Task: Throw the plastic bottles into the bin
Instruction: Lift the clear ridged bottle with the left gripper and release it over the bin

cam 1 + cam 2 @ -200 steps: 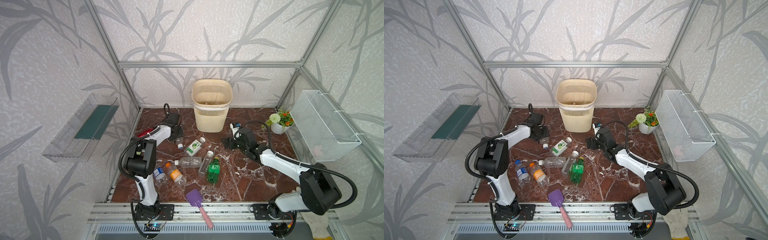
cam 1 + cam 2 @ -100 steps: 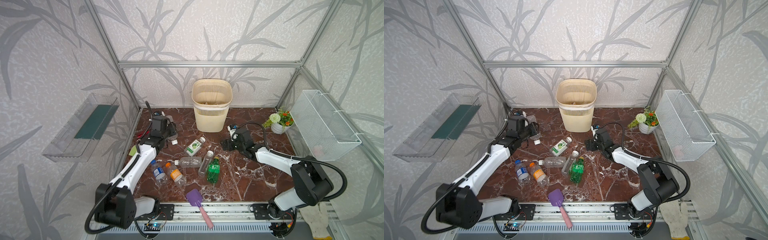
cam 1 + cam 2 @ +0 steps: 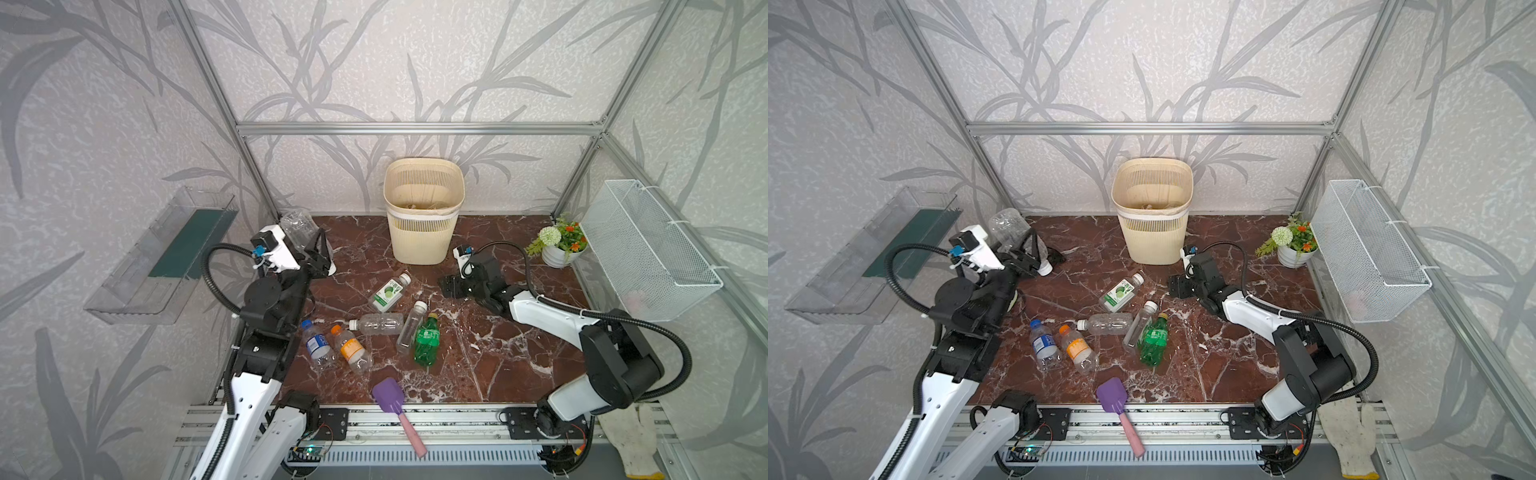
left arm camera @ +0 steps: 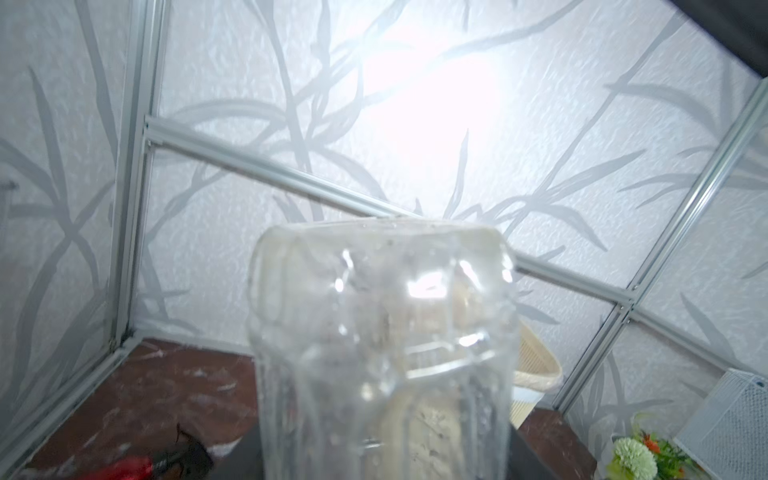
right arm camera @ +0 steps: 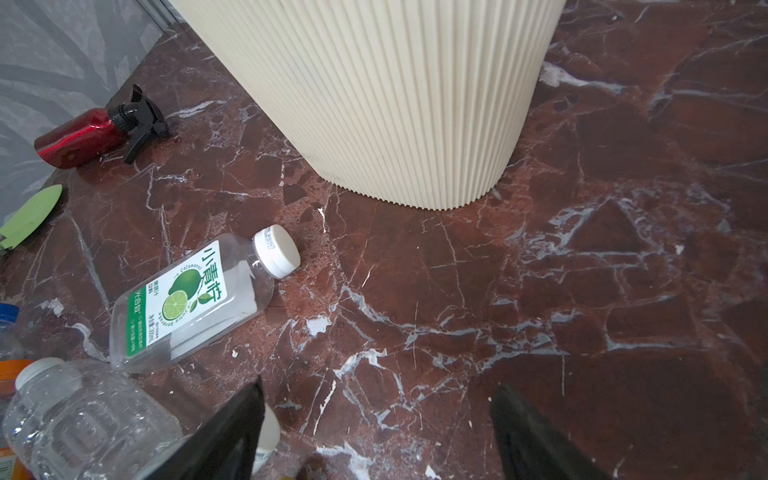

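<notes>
Marble top, left gripper holds clear bottle — base up

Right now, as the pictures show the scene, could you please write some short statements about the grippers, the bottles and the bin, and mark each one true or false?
1. The left gripper holds a clear bottle above the floor. True.
2. The right gripper is shut on the lime-label bottle. False: its jaws stand open with nothing between them, and that bottle lies on the floor.
3. The bin stands upright. True.
4. The green bottle lies inside the bin. False: it lies on the floor, beside a slim clear bottle.
</notes>
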### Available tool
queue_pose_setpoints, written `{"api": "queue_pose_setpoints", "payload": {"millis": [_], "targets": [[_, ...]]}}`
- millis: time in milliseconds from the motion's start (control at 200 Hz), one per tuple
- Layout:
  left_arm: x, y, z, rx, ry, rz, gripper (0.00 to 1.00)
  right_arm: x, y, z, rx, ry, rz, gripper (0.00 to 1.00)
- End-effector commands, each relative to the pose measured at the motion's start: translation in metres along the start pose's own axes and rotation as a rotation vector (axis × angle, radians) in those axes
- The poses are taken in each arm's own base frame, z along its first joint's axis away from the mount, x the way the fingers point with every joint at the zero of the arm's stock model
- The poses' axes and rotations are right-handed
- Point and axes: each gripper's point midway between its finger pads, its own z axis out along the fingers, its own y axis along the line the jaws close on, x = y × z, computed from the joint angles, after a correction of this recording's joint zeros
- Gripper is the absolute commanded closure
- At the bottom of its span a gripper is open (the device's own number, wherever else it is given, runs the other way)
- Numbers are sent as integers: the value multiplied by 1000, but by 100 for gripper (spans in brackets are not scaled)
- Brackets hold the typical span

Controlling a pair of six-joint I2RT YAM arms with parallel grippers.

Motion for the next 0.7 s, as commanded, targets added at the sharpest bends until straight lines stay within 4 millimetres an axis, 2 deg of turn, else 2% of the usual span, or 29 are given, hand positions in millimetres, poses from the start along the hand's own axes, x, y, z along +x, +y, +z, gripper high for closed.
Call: {"api": "queue_pose_setpoints", "payload": {"millis": [0,270,425,600,695], "targets": [[-49,-21,-11,86,-185,50,43,-16,9,-3,-24,-34,10,14],[-95,-67,-21,293,-308,89,44,-23,13,-13,-7,-52,-13,15],[-113,-91,-16,391,-335,119,44,-23,16,-16,-3,-59,-19,15],[-118,-122,-10,504,-318,193,44,-24,17,-17,3,-64,-28,15],[-113,-135,-5,552,-278,262,44,-25,18,-17,-1,-66,-30,15]]}}
